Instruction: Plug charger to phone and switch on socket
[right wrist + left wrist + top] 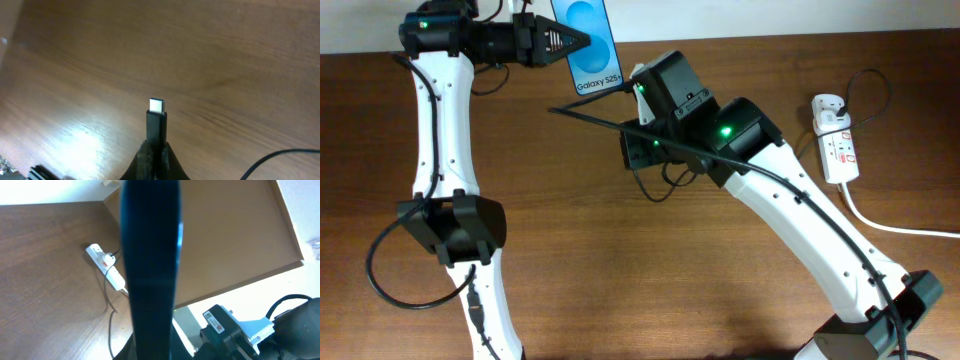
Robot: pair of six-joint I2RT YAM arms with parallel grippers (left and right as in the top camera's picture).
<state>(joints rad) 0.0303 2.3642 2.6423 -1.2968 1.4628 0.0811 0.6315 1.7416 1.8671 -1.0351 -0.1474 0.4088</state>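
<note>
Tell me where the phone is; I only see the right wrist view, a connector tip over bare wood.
Observer: The left pincer holds the phone at the table's far edge, blue screen facing the overhead camera.
Operator: Near my charger tip?
Observer: Yes, the right wrist sits just beside the phone's lower end.
Operator: And the socket?
Observer: By the table's right edge, with a white plug in it.
</note>
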